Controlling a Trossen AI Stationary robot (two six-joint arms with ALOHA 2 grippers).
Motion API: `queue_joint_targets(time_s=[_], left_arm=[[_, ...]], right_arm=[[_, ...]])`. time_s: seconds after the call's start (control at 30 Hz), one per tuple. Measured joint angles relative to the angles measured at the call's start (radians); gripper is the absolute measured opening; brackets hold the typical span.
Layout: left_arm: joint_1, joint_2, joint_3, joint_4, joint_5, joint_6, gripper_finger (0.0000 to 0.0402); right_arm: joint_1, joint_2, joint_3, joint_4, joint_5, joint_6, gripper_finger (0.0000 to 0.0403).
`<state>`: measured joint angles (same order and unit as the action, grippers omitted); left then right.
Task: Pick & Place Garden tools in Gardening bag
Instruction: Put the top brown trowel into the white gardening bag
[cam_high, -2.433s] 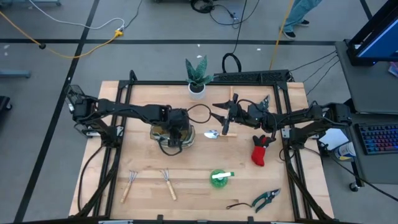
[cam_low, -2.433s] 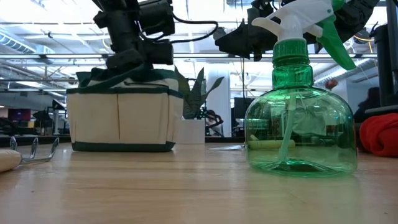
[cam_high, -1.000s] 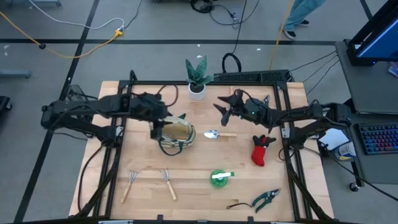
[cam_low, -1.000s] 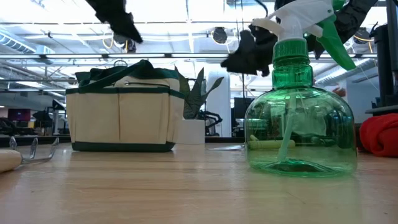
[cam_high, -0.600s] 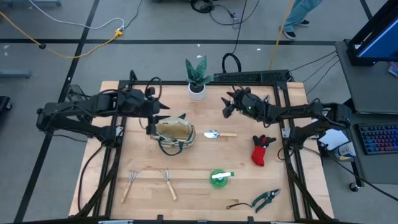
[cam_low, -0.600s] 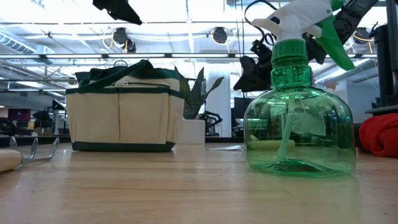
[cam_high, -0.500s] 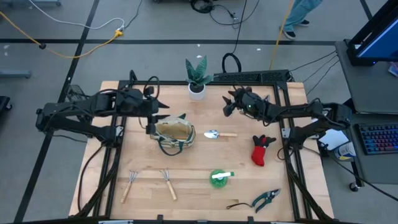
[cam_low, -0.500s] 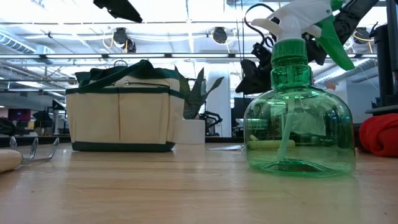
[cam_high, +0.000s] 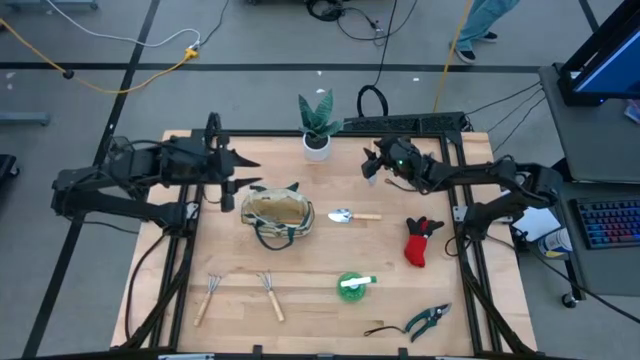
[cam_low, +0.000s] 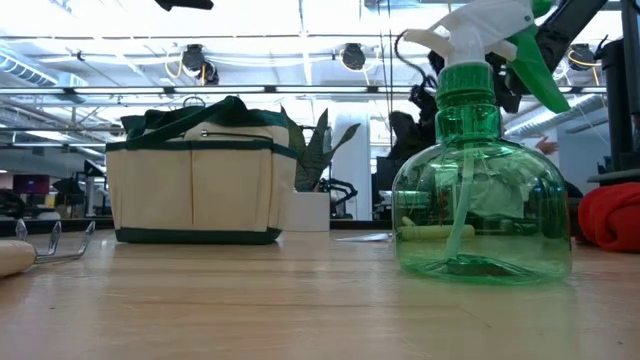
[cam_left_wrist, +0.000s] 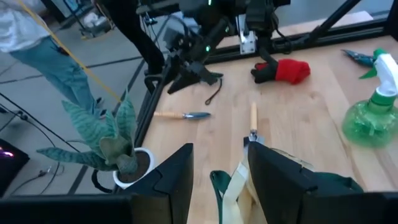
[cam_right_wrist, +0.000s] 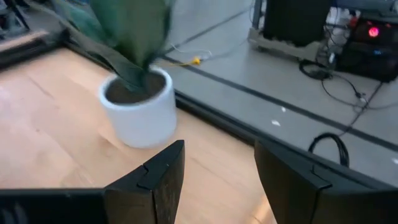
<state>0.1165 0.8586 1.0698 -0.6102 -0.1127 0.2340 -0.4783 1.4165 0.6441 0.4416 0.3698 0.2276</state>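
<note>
High view, near edge of the bench (cam_high: 180, 285) first: pruning shears (cam_high: 428, 320), green spray bottle (cam_high: 352, 286) and two mini rakes (cam_high: 268, 295) all lie untouched. Farther in, the red-black glove (cam_high: 419, 241) and a trowel (cam_high: 352, 215) rest beside the gardening bag (cam_high: 277, 212), which stands upright at mid-bench; what it already contains cannot be told. Farthest, the potted plant (cam_high: 317, 125) stands at the back edge. My left claw (cam_high: 243, 172) hangs above the bench just left of the bag, fingers apart, gripping nothing. My right claw (cam_high: 368, 166) hangs near the plant, partly open, likewise empty. Judged step: between placements, no tool in hand. The next move calls for descending on one tool, probably the nearby trowel, closing on its handle.
</note>
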Motion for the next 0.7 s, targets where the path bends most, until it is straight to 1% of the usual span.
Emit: queue_joint_targets(time_s=[0.1, 0.33, 0.53, 0.7], left_arm=[[0.000, -0.012, 0.000, 0.001, 0.000, -0.001, 0.0159], [0.000, -0.016, 0.000, 0.000, 0.000, -0.003, 0.0159], [0.000, -0.015, 0.000, 0.000, -0.002, -0.001, 0.0159], [0.001, -0.015, 0.000, 0.001, -0.027, 0.001, 0.0159]], right_arm=[[-0.013, 0.029, -0.001, 0.004, -0.001, 0.003, 0.0192], [-0.054, 0.118, -0.001, -0.006, -0.007, 0.086, 0.0192], [-0.089, 0.150, 0.000, -0.030, -0.007, 0.141, 0.0192], [-0.103, 0.197, 0.000, -0.023, -0.009, 0.156, 0.0192]])
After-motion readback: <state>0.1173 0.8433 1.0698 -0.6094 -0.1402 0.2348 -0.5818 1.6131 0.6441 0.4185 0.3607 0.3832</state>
